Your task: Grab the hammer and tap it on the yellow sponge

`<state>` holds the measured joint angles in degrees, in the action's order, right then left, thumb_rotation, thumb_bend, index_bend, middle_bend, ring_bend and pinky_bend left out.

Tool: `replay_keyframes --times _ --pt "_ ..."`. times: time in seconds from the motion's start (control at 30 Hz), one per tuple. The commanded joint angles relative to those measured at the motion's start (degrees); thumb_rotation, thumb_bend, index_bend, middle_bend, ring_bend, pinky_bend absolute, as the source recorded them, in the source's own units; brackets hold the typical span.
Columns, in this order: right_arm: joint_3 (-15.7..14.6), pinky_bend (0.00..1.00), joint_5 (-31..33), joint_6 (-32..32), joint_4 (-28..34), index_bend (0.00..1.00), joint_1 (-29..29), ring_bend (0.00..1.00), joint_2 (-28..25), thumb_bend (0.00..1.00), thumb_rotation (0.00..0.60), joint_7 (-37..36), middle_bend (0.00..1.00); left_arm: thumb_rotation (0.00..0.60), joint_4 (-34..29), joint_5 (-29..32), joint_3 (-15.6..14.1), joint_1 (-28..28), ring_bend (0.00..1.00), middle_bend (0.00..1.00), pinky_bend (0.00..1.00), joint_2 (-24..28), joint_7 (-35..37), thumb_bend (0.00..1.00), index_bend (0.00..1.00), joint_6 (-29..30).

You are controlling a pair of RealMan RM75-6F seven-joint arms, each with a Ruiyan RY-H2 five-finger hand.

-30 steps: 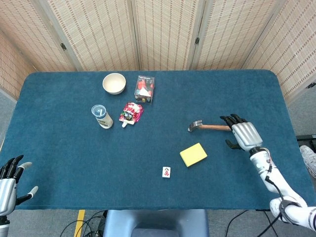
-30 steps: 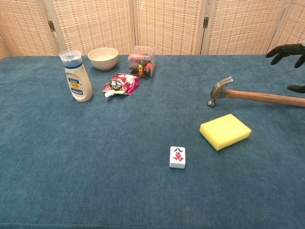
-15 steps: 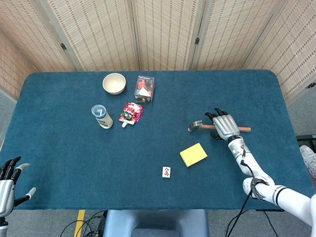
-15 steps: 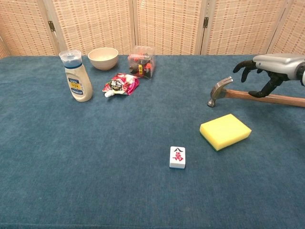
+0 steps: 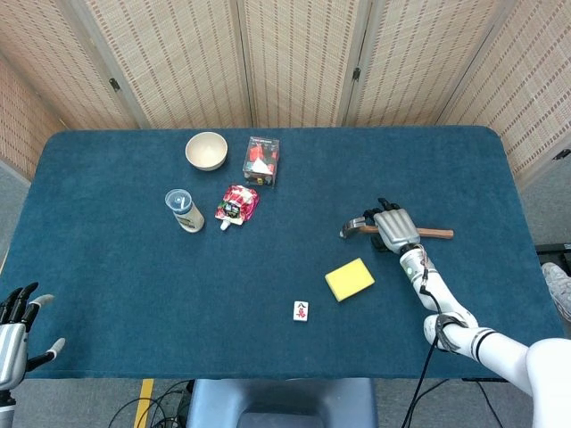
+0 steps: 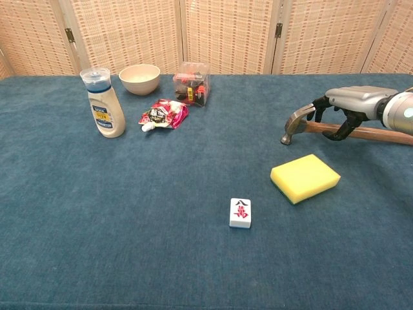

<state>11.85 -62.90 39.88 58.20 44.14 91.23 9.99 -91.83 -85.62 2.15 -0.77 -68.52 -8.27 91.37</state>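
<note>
The hammer [image 5: 351, 226] lies flat on the blue table, its metal head [image 6: 296, 124] pointing left and its wooden handle [image 6: 381, 134] running right. My right hand [image 5: 393, 228] is down over the handle just behind the head, palm down. In the chest view my right hand [image 6: 352, 103] arches its fingers over the handle's far side with the thumb on the near side, not clamped tight. The yellow sponge [image 5: 349, 279] sits apart from the hammer, just in front of its head [image 6: 305, 177]. My left hand [image 5: 13, 334] hangs off the table's near left corner, fingers spread, holding nothing.
A mahjong tile [image 6: 240, 212] lies left of the sponge, nearer the front. At the back left stand a white bottle [image 6: 103, 103], a bowl [image 6: 139, 78], a red pouch [image 6: 162, 114] and a clear box [image 6: 190, 82].
My right hand moved left along the handle from its far end to just behind the head and sank onto it, fingers curling in. The hammer has not moved.
</note>
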Motion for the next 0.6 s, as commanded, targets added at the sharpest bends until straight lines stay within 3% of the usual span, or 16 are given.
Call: replay_keyframes --times 0.03,0.23,0.6 --pt "-0.13 0.19 0.05 -0.17 -0.62 0.3 0.3 0.08 0.55 0.39 0.6 -0.09 0.32 0.6 0.12 0.06 0.06 0.04 0.12 0.13 0.21 -0.05 0.08 0.2 0.29 -0.07" --pt "0.02 0.19 1.59 -1.38 -2.03 0.33 1.01 0.11 1.6 0.45 0.6 0.43 0.37 0.6 0.62 0.24 0.18 0.02 0.12 0.13 0.21 -0.18 0.62 0.2 0.28 -0.14" --pt "0.18 0.19 3.93 -1.97 -2.6 0.37 1.79 0.15 2.38 0.45 0.6 2.12 0.43 0.6 1.49 0.61 0.23 -0.25 0.12 0.13 0.21 -0.11 1.57 0.2 0.28 -0.13"
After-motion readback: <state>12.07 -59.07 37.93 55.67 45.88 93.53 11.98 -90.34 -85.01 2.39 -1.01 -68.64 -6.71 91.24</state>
